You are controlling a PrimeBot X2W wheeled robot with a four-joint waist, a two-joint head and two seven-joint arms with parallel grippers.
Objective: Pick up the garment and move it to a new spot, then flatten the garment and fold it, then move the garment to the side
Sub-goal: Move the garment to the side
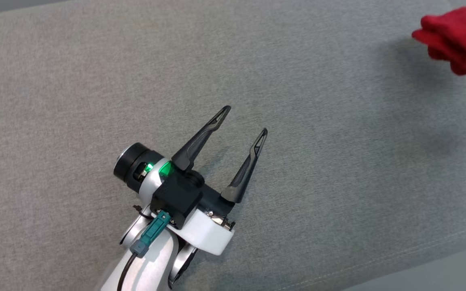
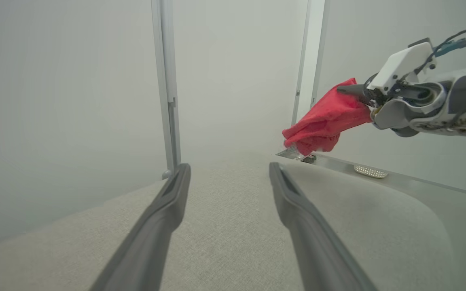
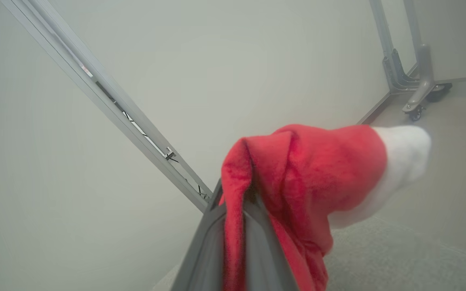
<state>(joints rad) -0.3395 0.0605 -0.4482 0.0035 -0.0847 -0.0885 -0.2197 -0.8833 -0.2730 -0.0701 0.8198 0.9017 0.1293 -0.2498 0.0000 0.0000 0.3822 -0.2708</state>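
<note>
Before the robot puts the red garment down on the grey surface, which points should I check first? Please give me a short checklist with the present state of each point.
1. Hold: right gripper shut on the red garment, cloth pinched between its fingers: ok.
2. Height: red garment off the grey surface, hanging in the air: ok.
3. Free arm: left gripper open and empty: ok.
4. Spacing: left gripper apart from the red garment: ok.
5. Shape: red garment flat: not ok, it hangs bunched.
6. Firmness of the hold, enough cloth between the fingers: cannot tell.
</note>
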